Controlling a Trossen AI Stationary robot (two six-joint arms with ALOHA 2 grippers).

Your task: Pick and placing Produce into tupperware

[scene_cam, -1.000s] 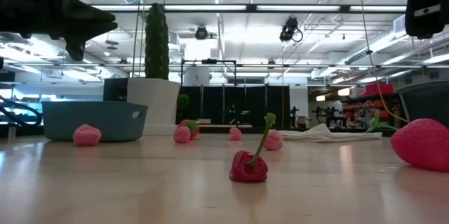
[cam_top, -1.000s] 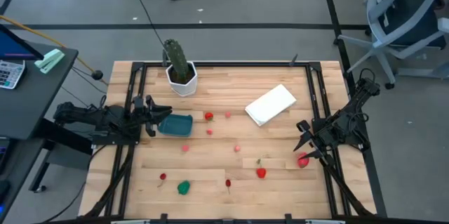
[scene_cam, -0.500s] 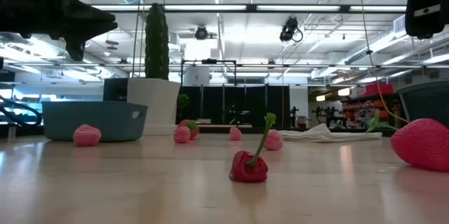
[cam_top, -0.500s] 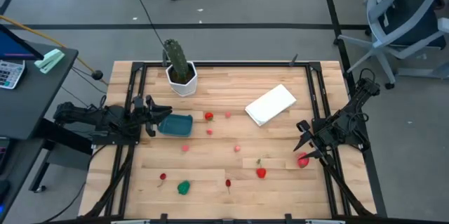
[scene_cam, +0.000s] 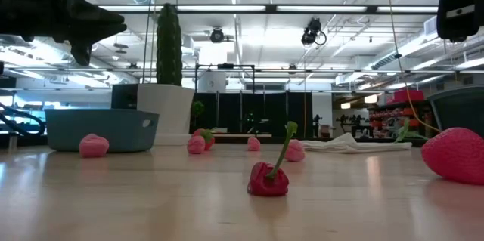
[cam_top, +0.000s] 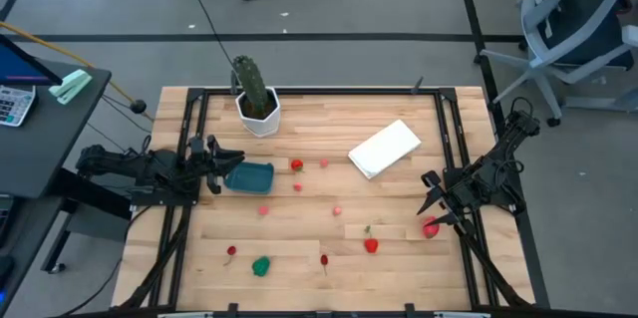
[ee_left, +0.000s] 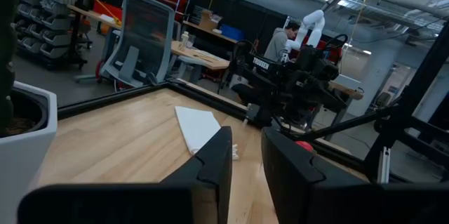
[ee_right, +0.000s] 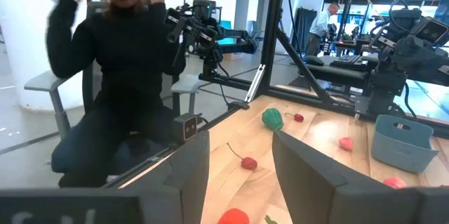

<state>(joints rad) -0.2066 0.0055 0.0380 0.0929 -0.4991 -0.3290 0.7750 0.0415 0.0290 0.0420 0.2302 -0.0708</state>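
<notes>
The teal tupperware (cam_top: pixel 249 176) stands on the table's left part, also in the low view (scene_cam: pixel 102 129). My left gripper (cam_top: pixel 225 164) hovers open and empty just left of it, above the table (scene_cam: pixel 106 23). My right gripper (cam_top: pixel 433 198) is open and empty near the right edge, above a red strawberry (cam_top: pixel 430 227). Produce lies loose on the table: a red pepper (cam_top: pixel 370 244), a green piece (cam_top: pixel 261 265), a red piece (cam_top: pixel 296 165), and several pink pieces such as one (cam_top: pixel 263 210) near the tupperware.
A cactus in a white pot (cam_top: pixel 256 99) stands at the far left. A flat white item (cam_top: pixel 385 149) lies at the far right. Black frame rails (cam_top: pixel 189 159) run along both sides. A seated person (ee_right: pixel 119 69) shows beyond the table in the right wrist view.
</notes>
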